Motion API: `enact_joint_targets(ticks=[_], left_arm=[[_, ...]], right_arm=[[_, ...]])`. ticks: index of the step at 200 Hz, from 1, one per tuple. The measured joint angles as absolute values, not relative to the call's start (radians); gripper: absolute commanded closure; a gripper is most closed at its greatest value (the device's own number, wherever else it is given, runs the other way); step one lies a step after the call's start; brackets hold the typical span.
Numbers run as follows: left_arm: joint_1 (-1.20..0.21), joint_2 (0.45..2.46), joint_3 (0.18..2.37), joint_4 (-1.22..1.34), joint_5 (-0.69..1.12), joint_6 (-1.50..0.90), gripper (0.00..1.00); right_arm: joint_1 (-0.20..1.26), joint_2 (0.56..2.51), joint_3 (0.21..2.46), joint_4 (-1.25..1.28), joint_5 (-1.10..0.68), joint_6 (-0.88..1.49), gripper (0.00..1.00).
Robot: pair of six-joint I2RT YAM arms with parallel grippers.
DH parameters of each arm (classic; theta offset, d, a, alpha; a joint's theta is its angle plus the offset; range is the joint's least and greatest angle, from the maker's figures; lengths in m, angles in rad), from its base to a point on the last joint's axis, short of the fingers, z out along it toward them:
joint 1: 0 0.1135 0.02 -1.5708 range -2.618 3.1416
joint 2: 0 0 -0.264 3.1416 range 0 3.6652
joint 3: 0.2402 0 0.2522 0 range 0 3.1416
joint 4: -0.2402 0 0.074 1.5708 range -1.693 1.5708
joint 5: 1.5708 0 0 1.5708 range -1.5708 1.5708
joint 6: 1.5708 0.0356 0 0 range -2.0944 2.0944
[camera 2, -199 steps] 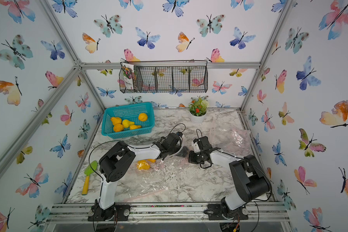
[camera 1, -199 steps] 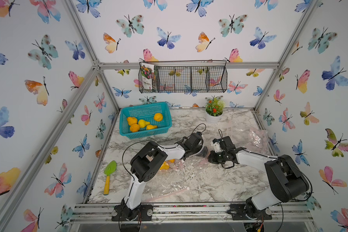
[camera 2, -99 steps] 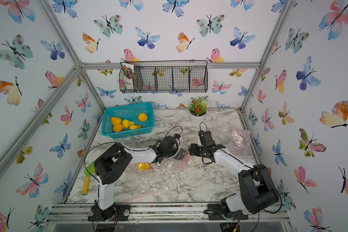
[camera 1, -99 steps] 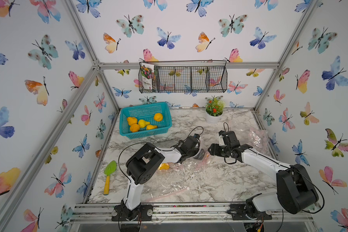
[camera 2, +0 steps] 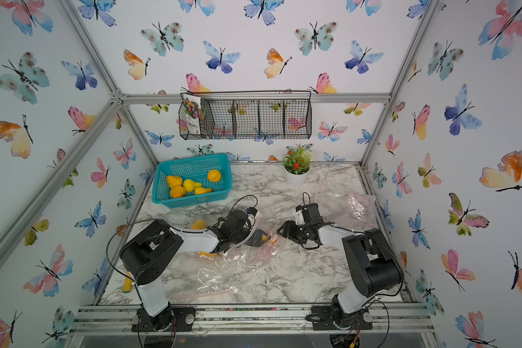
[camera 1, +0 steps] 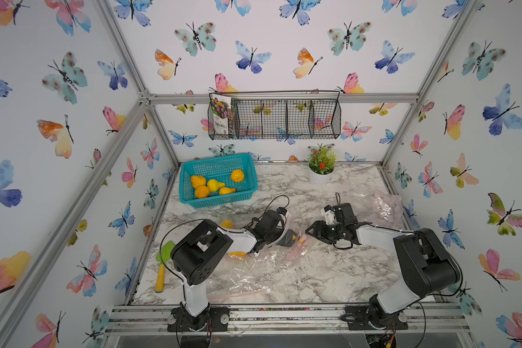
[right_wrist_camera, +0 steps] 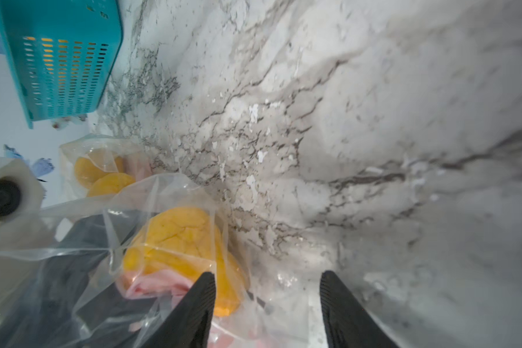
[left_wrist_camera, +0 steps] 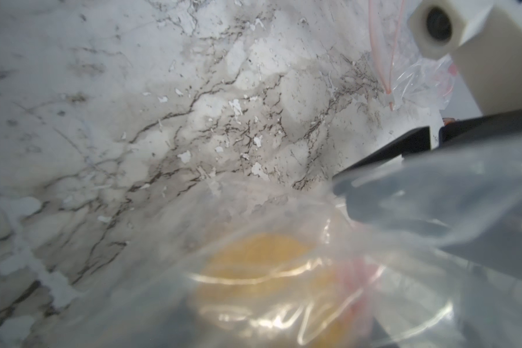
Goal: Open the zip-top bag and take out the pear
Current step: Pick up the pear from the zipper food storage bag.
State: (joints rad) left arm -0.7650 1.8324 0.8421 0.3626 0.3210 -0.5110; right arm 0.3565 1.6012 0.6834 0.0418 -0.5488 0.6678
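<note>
Clear plastic bag (camera 1: 262, 266), pink zip strip, crumpled. It lay on the marble table (camera 1: 338, 271) between the two arms, one end draped over the left hand (camera 1: 290, 236).

Yellow pear (right_wrist_camera: 178, 238): inside the bag, close against the left hand, seen through the film. In the left wrist view it showed blurred (left_wrist_camera: 253, 265) right under the camera.

Left hand: sheathed in the bag, a dark body behind the plastic. Whether it was spread or pinching the pear could not be told.

Right hand (right_wrist_camera: 267, 278): outside the bag, fingers (right_wrist_camera: 193, 310) spread with nothing between them. It pointed at the pear end of the bag, one fingertip just beside the pear and the gap over bare table.

Second bag (right_wrist_camera: 100, 165): two yellow fruits inside, lying beyond the left hand toward the basket.

Teal basket (camera 1: 217, 192): back left of the table, holding five yellow fruits.
</note>
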Motion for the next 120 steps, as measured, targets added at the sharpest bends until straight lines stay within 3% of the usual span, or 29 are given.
enact_joint_targets(ticks=[35,85,101,120], left_arm=[[-0.759,1.832,0.842,0.363,0.320,-0.541,0.80],[-0.755,1.832,0.855,0.366,0.328,-0.575,0.80],[-0.754,1.832,0.855,0.374,0.338,-0.589,0.80],[-0.752,1.832,0.854,0.379,0.340,-0.596,0.79]], right_arm=[[0.356,1.589,0.659,0.102,-0.624,0.721,0.39],[0.353,1.562,0.619,0.145,-0.646,0.752,0.44],[0.353,1.582,0.622,0.150,-0.640,0.747,0.58],[0.353,1.609,0.627,0.147,-0.623,0.736,0.93]])
